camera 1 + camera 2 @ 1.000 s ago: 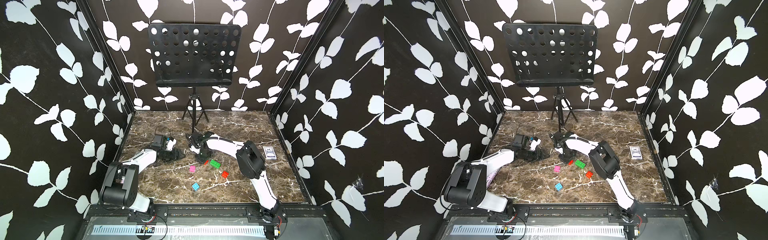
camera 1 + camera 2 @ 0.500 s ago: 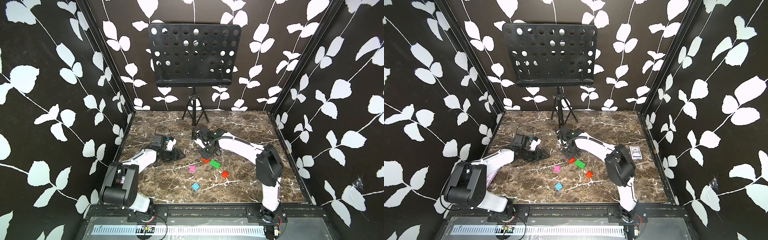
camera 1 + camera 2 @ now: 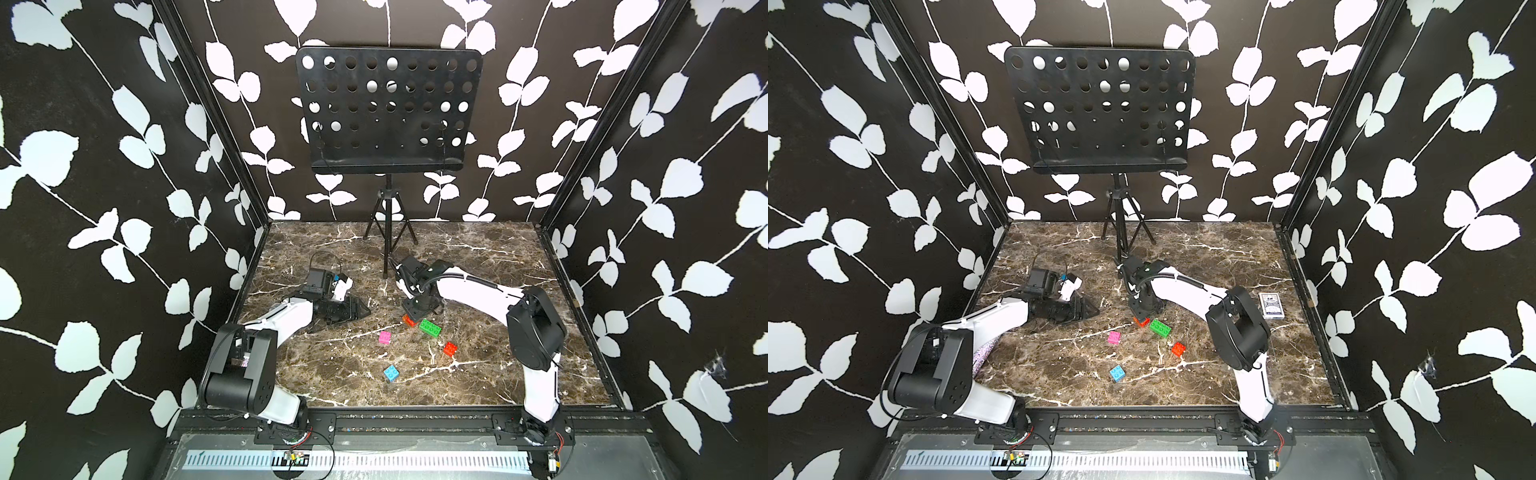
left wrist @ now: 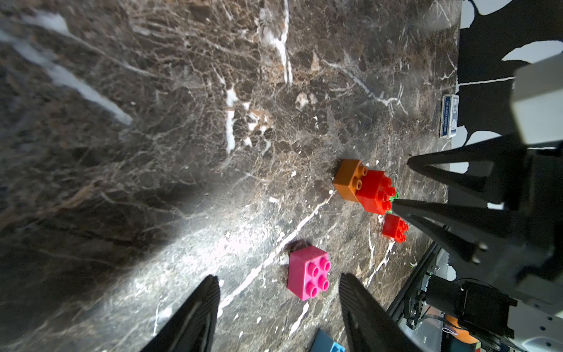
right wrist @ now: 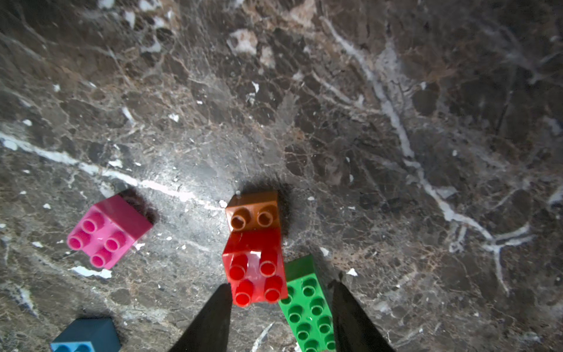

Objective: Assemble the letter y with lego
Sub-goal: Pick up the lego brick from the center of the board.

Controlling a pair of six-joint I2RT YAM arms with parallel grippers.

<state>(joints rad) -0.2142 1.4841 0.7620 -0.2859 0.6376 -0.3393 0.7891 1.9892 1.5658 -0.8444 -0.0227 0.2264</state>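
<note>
The right hand (image 3: 419, 311) hangs just above the only joined pair of lego. Its fingers are spread and grasp nothing: one tip is close beside the orange-red brick (image 5: 254, 265) and the other lies past the near end of the green brick (image 5: 307, 307). The orange-red brick sits on half of the brown-orange brick (image 5: 253, 210), leaving two of the lower studs bare. I take this stepped stack for the start of the stem. The long green brick lies flat, touching or almost touching the pair, probably because it is to go on next as the bar.

The left hand (image 3: 357, 311) lies low on the tabletop (image 3: 478, 257), well off to the side. It is also released and empty, and its fingers point towards the pink brick (image 4: 309, 272). From there it looks ready to steady something or fetch that brick.

The letter y is not made yet. The pink brick, the light blue brick (image 3: 391, 372) and the red brick (image 3: 449, 348) lie loose and apart, studs up, nearer the front edge. The card box (image 3: 1271, 305) lies apart on the right arm's side.
</note>
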